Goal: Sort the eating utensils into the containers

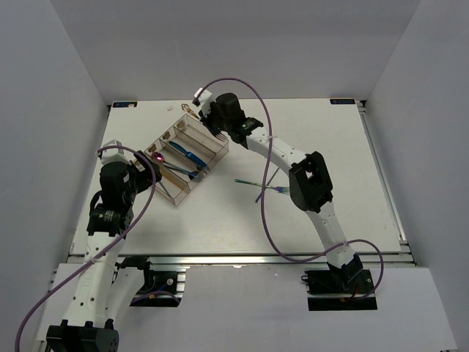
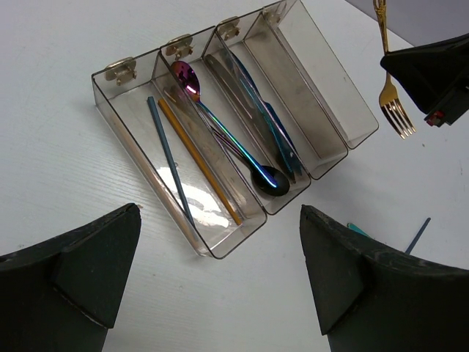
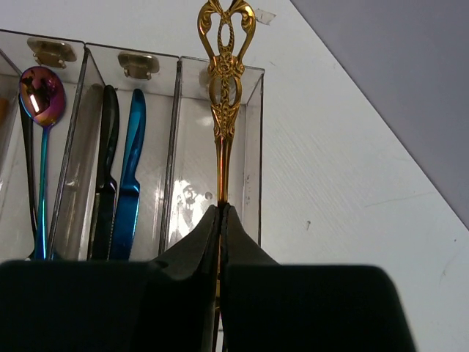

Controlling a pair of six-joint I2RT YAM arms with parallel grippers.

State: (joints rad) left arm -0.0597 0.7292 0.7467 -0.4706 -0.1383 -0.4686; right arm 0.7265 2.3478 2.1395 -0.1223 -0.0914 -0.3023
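Observation:
The clear four-compartment tray (image 1: 176, 202) lies at the left centre. My right gripper (image 3: 221, 209) is shut on a gold fork (image 3: 224, 81) by its stem, ornate handle pointing away, over the tray's empty end compartment (image 3: 194, 169). In the left wrist view the fork (image 2: 393, 99) hangs tines down beyond the tray's far right side. My left gripper (image 2: 220, 253) is open and empty just short of the tray's near end (image 2: 212, 253). Inside lie a blue chopstick (image 2: 168, 158) and a gold chopstick (image 2: 198, 161), a purple-rainbow spoon (image 2: 192, 82), a black spoon (image 2: 270, 180), and blue and black knives (image 3: 130, 169).
Slim iridescent utensils (image 1: 265, 186) lie crossed on the table right of the tray, beside my right arm's elbow (image 1: 308, 183). The tip of one of them (image 2: 418, 235) shows at the right in the left wrist view. Walls close in the table at left, right and back.

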